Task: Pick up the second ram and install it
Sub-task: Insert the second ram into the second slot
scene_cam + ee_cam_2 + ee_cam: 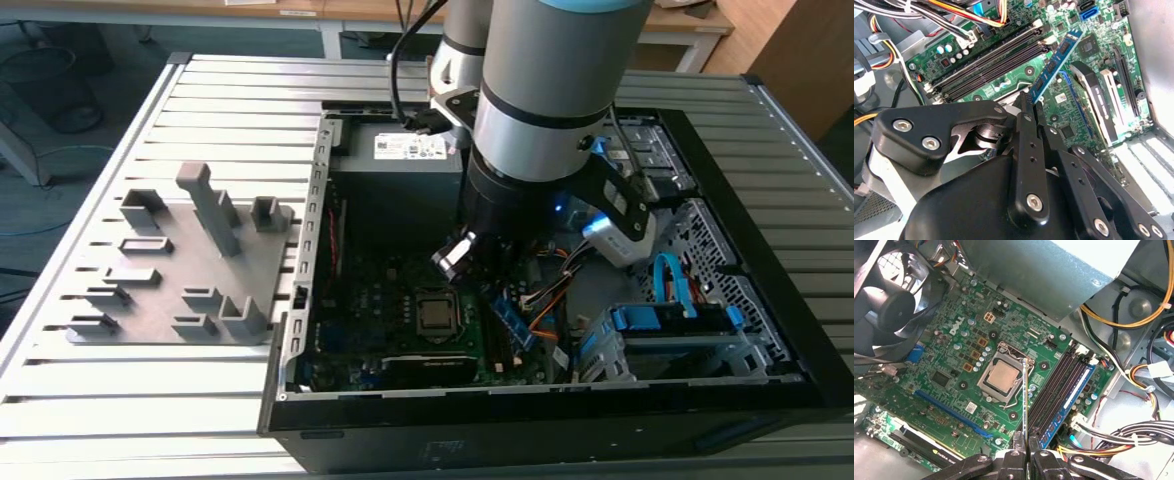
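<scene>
presently the black two-fingered gripper (1027, 457) has its jaws closed tight on one end of the second ram (1056, 62), a slim blue-green memory stick with dark chips. the stick hangs clear of the green motherboard (954, 390), just beside the square silver processor (1004, 377), and is not seated in any slot. risks, as judged: the stick is pinched only at its end, so it could pivot or slip in the jaws. a slight tilt against the empty black memory slots (1054, 385), which lie between the processor and a seated blue memory stick (1069, 402), would let it jam or bend. surroundings: yellow, orange and black cable bundles (1124, 440) crowd the slot ends on the side far from the processor and could snag; a round black fan (894, 295) sits well apart from the processor; a grey plastic fixture block (187, 260) lies outside the black computer case (534, 420)
</scene>
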